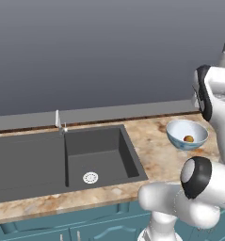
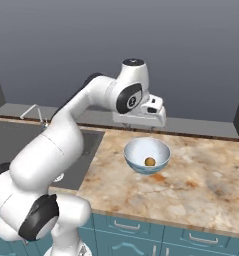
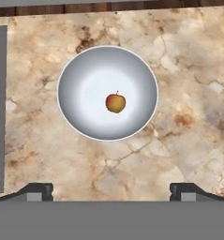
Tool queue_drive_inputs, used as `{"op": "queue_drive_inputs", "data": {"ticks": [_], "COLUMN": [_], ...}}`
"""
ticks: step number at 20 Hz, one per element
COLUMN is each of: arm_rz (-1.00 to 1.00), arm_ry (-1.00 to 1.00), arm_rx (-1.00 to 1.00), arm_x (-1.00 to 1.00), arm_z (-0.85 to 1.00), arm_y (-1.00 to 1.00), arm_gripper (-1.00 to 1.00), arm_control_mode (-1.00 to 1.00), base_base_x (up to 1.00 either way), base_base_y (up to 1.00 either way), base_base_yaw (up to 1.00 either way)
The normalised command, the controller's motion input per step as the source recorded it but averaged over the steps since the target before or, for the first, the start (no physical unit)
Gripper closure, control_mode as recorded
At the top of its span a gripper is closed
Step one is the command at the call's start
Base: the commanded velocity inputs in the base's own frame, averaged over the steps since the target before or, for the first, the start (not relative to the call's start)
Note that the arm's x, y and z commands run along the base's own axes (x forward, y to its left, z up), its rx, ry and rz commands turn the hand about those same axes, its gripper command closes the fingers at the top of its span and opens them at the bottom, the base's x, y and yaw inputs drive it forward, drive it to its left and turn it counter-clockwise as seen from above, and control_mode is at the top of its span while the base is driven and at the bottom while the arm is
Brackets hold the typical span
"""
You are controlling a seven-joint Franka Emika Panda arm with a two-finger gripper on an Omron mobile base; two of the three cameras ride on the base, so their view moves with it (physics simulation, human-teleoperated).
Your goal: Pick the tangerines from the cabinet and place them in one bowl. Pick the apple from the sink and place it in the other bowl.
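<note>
On the marbled beige-and-brown stone counter [image 2: 206, 175], one round white bowl with pale-blue sides [image 2: 147, 155] is seen, and one small orange-red apple [image 3: 115, 102] with a thin stem is held in its smooth, glossy hollow, near the centre. One dark grey rectangular sink [image 1: 62, 157] is set into the counter to the bowl's left, made up of two matte basins, one shallow and one deep; one white perforated round drain [image 1: 90, 177] lies in the deep basin, and one small silver tap [image 1: 59, 122] is mounted at the back edge. Above the bowl, the gripper [image 3: 111, 192] is held with its two dark fingers spread wide, and nothing is gripped. Teal panelled drawers [image 2: 141, 232] with silver handles are fitted below the counter. No writing can be read.
</note>
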Motion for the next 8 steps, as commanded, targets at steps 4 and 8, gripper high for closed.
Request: {"op": "queue_drive_inputs", "data": {"ticks": [4,8], "arm_rz": [-0.07,-0.04], "arm_ry": [-0.10,-0.04], "arm_rx": [0.00,0.00], "arm_x": [-0.22,-0.16], "arm_z": [0.57,0.29], "arm_y": [0.22,0.33], "arm_gripper": [-1.00,-1.00], "arm_control_mode": [-1.00,-1.00], "base_base_x": [0.00,0.00], "base_base_y": [0.00,0.00], "base_base_yaw": [0.00,0.00]}}
